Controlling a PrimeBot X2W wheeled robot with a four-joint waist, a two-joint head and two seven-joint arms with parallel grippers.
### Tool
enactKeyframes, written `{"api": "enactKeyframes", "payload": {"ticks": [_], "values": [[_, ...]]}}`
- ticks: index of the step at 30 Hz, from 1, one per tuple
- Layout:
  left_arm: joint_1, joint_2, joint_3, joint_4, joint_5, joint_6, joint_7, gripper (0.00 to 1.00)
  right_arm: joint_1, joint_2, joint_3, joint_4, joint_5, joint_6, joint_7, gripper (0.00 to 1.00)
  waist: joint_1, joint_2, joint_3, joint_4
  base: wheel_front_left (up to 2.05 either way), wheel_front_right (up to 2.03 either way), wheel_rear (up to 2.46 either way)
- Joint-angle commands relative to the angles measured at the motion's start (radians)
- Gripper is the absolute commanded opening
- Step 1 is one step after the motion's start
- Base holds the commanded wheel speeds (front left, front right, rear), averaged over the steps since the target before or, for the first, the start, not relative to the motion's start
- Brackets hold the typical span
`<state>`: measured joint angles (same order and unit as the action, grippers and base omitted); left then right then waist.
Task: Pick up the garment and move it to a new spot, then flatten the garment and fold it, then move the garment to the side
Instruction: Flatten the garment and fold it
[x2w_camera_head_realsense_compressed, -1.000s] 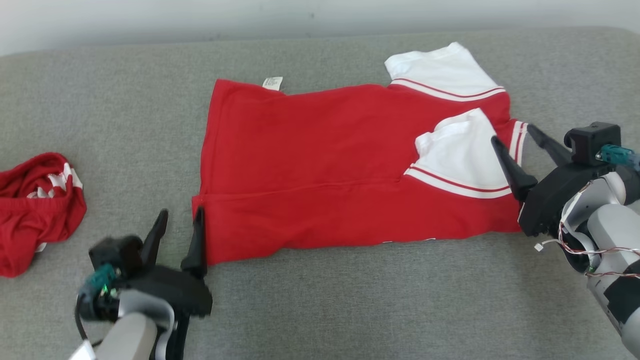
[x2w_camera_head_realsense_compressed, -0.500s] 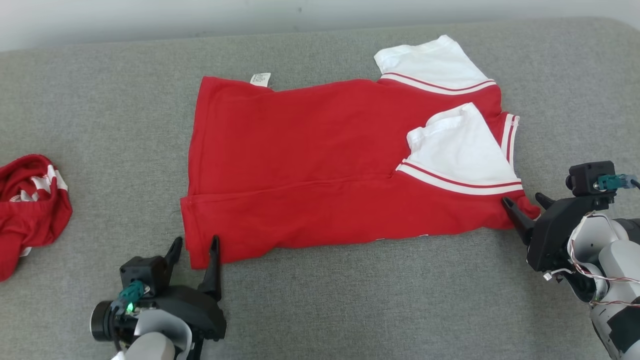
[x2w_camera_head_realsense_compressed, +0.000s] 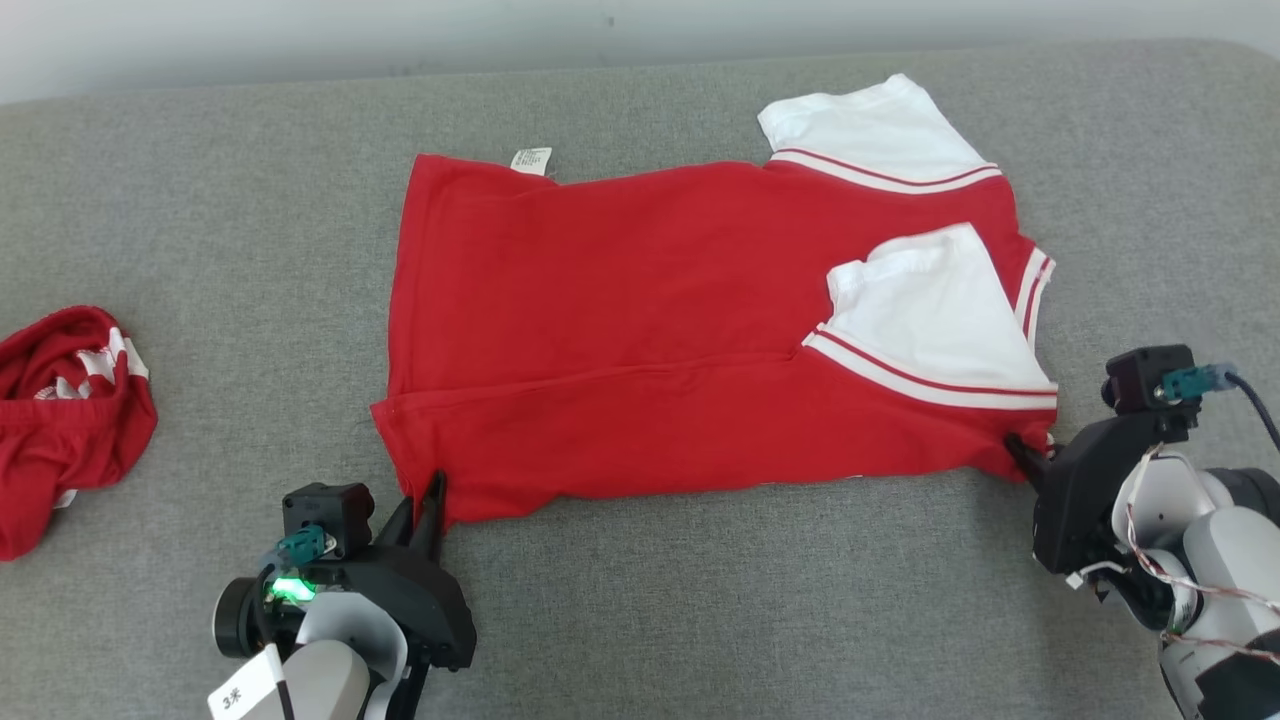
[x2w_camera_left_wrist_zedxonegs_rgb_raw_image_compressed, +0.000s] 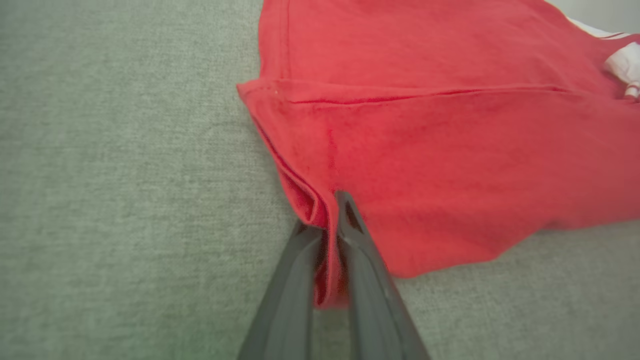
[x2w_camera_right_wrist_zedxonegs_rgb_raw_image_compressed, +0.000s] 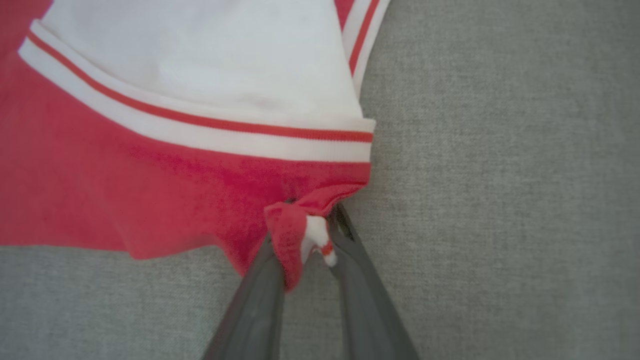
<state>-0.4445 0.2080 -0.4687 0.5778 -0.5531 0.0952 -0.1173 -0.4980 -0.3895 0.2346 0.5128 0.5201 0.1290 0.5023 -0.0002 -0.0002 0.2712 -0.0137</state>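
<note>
Both tools have closed in: the left tool (x2w_camera_head_realsense_compressed: 425, 503) pinches the shirt's (x2w_camera_head_realsense_compressed: 650, 330) 7 o'clock hem corner, the right tool (x2w_camera_head_realsense_compressed: 1024, 456) its 4 o'clock corner (light, limp cloth, best held by corners), the shirt flat at mid-counter (x2w_camera_head_realsense_compressed: 700, 610).

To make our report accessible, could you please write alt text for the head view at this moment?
A red T-shirt with white, red-striped sleeves lies spread on a grey fabric surface, its two near corners pinched by the left gripper and the right gripper. A crumpled red garment lies apart at the left edge.
</note>
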Motion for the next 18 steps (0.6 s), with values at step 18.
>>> {"api": "enactKeyframes", "payload": {"ticks": [18], "values": [[0.223,0.045,0.007,-0.183,-0.061,0.05,0.052,0.0,0.294,0.04,-0.224,-0.292,-0.037,0.002,0.098,0.0,0.0002,0.0002,-0.096,0.014,0.0,0.0,0.0]]}}
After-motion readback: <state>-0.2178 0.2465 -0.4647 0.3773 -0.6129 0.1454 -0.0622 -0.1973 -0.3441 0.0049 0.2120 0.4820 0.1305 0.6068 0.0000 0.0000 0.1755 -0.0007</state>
